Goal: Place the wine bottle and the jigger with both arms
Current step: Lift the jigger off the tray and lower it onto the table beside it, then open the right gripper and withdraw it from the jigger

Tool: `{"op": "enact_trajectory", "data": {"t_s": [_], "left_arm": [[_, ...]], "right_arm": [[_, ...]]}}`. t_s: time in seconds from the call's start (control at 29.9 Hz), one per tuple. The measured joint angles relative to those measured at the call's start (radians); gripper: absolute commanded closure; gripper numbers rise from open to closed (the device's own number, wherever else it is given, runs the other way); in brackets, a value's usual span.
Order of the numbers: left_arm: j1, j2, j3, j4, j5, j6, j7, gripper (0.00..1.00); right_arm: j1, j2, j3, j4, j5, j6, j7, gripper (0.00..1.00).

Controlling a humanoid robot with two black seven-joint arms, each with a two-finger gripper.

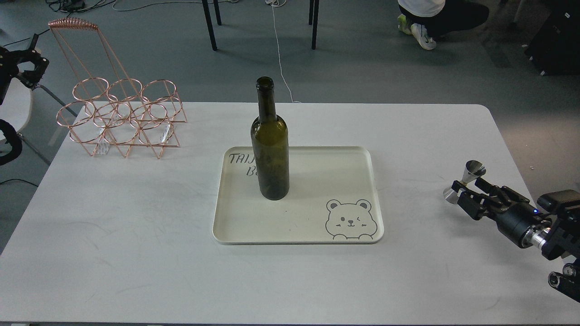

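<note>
The wine bottle, dark olive-green and without a label, stands upright on the back left part of the cream tray at the table's middle. The jigger, small and silver, is upright, its lower cone at or just above the table near the right edge. My right gripper is shut on its thin waist. My left gripper is raised off the table's far left side, well away from the bottle. Its fingers are spread and hold nothing.
A copper wire bottle rack with several rings stands at the table's back left corner. The tray has a bear drawing at its front right. A person's feet and chair legs are on the floor beyond the table.
</note>
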Motion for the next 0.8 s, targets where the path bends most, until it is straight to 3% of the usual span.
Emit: {"op": "enact_trajectory", "data": {"t_s": [0.3,0.57,0.8], "left_arm": [[0.001,0.021,0.001,-0.036,0.001,-0.002,0.006,0.02],[0.012,0.182,0.082,-0.270,0.140,-0.009,0.008,0.02],[0.012,0.346,0.088,-0.496,0.327,-0.002,0.010,0.02]], "right_arm": [[-0.065,-0.217,0.017,0.175,0.033,0.000,0.000,0.04],[0.053,-0.382,0.026,0.245,0.233,0.000,0.000,0.04],[0.253,-0.395,0.030,0.227,0.454,0.009,0.000,0.04]]}}
